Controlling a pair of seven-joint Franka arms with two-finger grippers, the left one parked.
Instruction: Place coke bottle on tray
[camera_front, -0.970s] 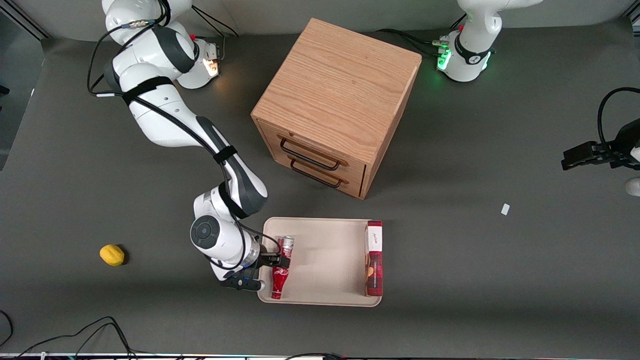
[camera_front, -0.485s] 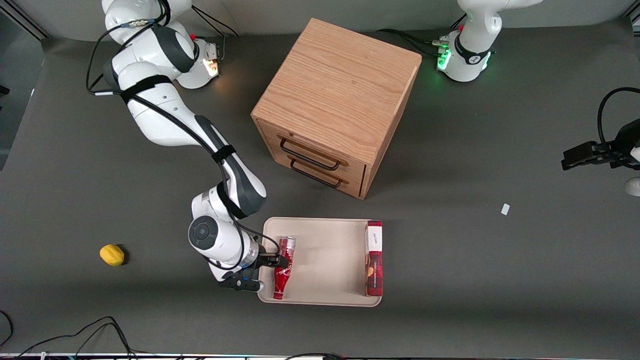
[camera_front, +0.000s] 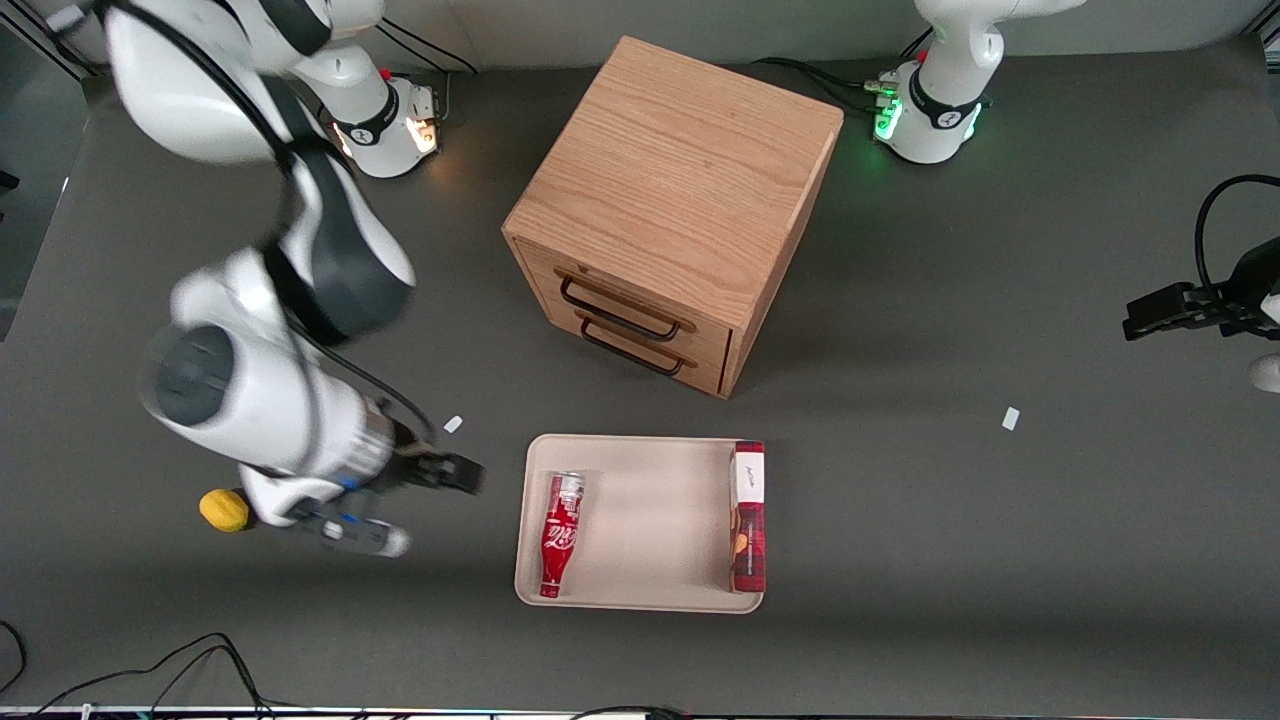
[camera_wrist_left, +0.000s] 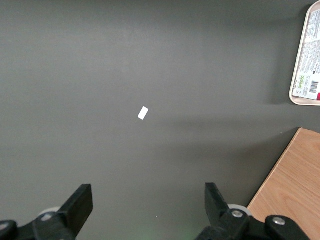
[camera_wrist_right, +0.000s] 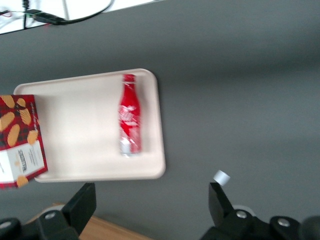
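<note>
The red coke bottle (camera_front: 559, 535) lies on its side in the beige tray (camera_front: 640, 525), close to the rim at the working arm's end, its cap nearer the front camera. It also shows in the right wrist view (camera_wrist_right: 129, 121) on the tray (camera_wrist_right: 90, 140). My right gripper (camera_front: 462, 474) is open and empty, raised above the table beside the tray, toward the working arm's end. Its two black fingers (camera_wrist_right: 82, 202) stand wide apart in the wrist view.
A red plaid box (camera_front: 748, 515) lies in the tray at its parked-arm end. A wooden two-drawer cabinet (camera_front: 670, 205) stands farther from the front camera than the tray. A yellow lemon (camera_front: 224, 509) lies by the arm's wrist. Small white scraps (camera_front: 453, 424) (camera_front: 1011, 418) lie on the table.
My gripper has let go of the coke bottle, which now lies free in the tray. The arm has lifted and pulled away from the tray toward its own end of the table.
</note>
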